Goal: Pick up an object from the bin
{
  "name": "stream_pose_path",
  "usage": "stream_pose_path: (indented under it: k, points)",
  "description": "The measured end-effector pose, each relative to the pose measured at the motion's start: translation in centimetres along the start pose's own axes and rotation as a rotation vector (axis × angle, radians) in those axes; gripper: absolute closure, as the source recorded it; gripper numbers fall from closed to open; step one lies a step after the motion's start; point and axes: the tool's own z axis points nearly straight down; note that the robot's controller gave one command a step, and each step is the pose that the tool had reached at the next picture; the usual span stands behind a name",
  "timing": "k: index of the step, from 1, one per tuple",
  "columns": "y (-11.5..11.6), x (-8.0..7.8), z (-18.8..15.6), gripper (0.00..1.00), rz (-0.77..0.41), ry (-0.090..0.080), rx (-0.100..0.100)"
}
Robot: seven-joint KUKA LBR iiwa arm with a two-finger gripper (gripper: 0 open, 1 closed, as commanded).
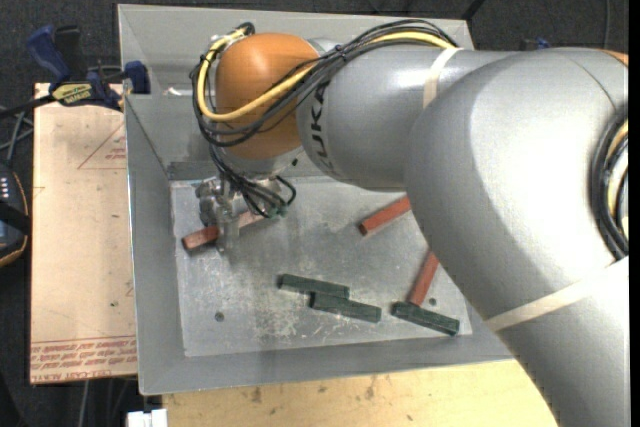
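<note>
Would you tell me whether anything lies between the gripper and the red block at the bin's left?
Nothing visible does. The gripper is right at the red block; the green bars and red sticks lie apart, further to the view's right.

Arm (500, 155): bulky silver-grey segments, black KUKA lettering (318, 120) beside the orange cover (250, 85). Cables (262, 103): black, yellow, looped over that cover. Gripper (226, 211): grey metal, below it.

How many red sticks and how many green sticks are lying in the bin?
Red-brown sticks: 3
Dark green sticks: 3
Total: 6
</note>
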Motion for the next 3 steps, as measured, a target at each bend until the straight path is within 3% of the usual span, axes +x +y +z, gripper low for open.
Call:
stream_pose_path:
  k: [3]
  points:
    - [0.0,0.0,-2.8,1.0,0.001,-0.001,0.0]
